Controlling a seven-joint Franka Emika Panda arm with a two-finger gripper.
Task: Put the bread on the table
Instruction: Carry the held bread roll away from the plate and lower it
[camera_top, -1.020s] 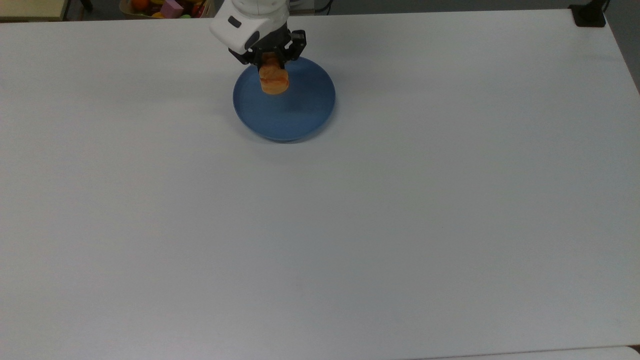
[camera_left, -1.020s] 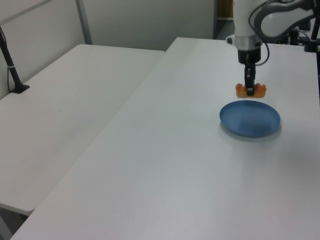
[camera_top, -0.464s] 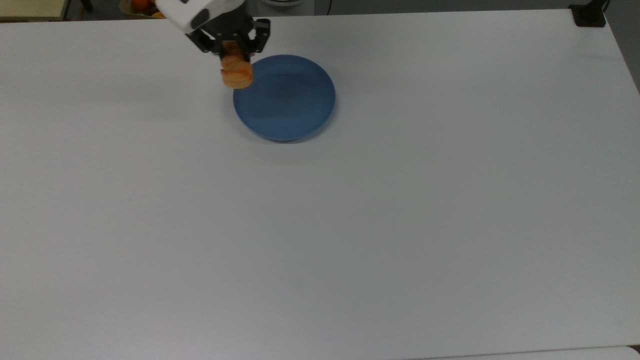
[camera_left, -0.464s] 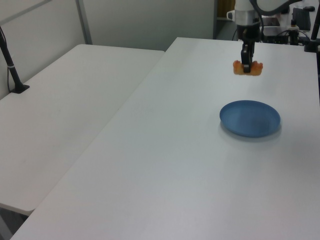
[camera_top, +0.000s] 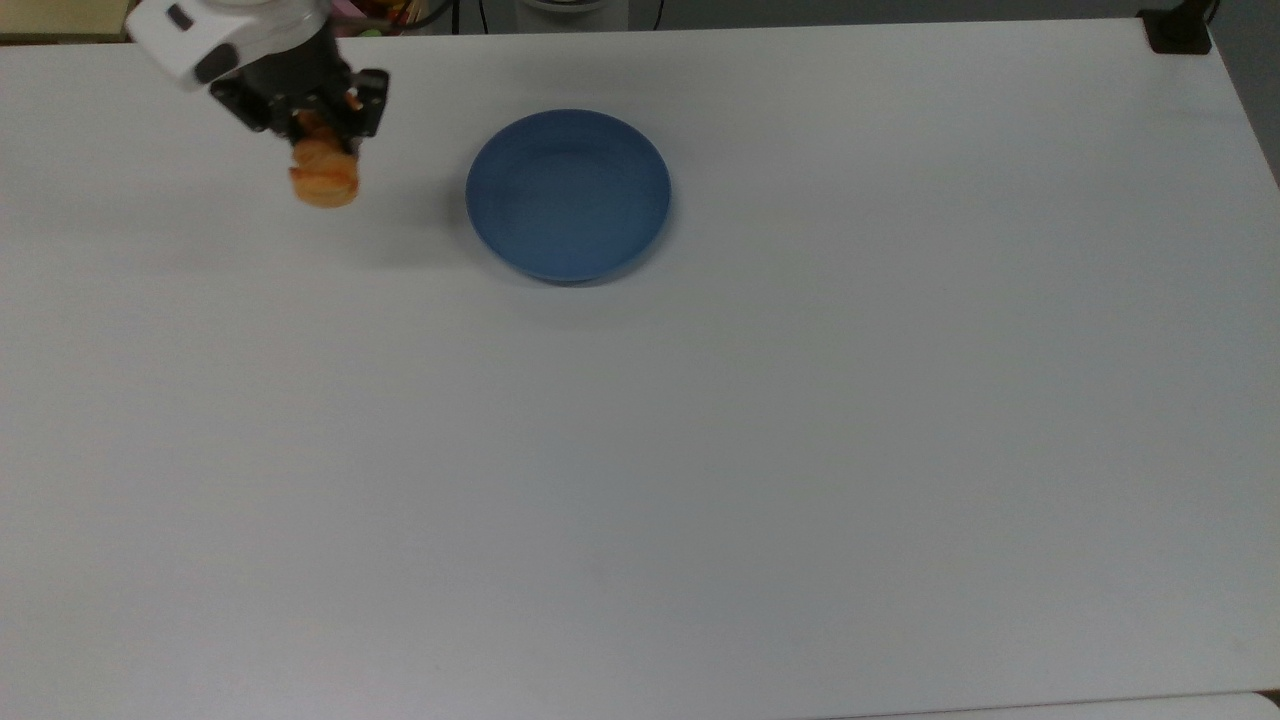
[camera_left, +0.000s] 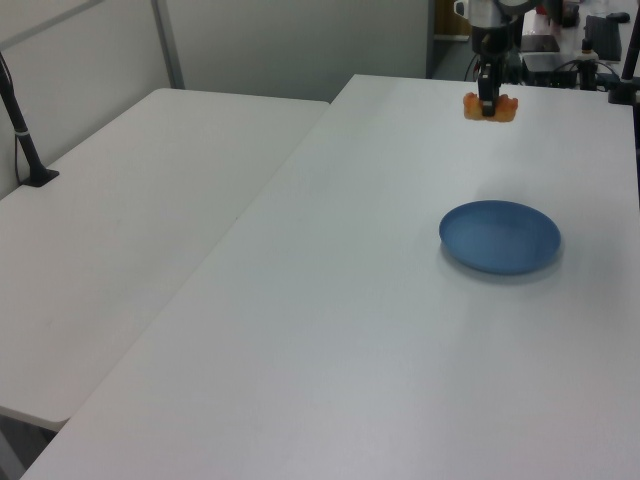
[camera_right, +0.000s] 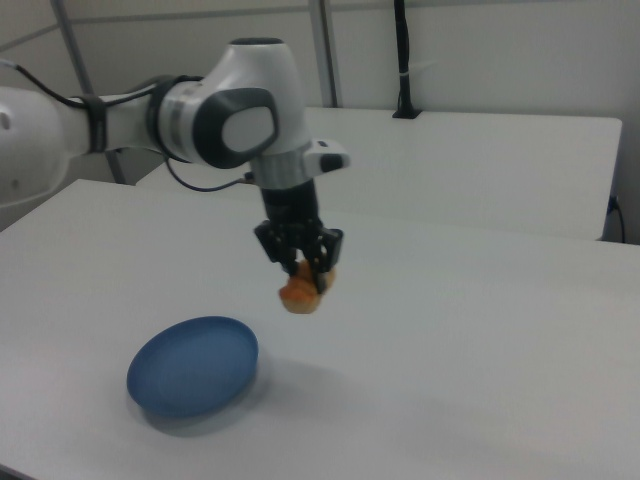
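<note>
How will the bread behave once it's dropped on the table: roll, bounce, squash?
The bread hangs clear of the table, pinched in the gripper with no visible sag, so it is probably fairly stiff and light. Its ends look rounded in the top view, so it may roll or rock a little on landing. The bare, flat tabletop offers nothing to stop it.

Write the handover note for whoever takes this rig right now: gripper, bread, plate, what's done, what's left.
Gripper: shut on the bread, held in the air above the table, clear of its surface.
Blue plate: bare, to the top view's right of the bread.
Done: bread is off the plate and beyond its rim.
Left: lower the bread to the white tabletop, open the gripper, back away.
</note>
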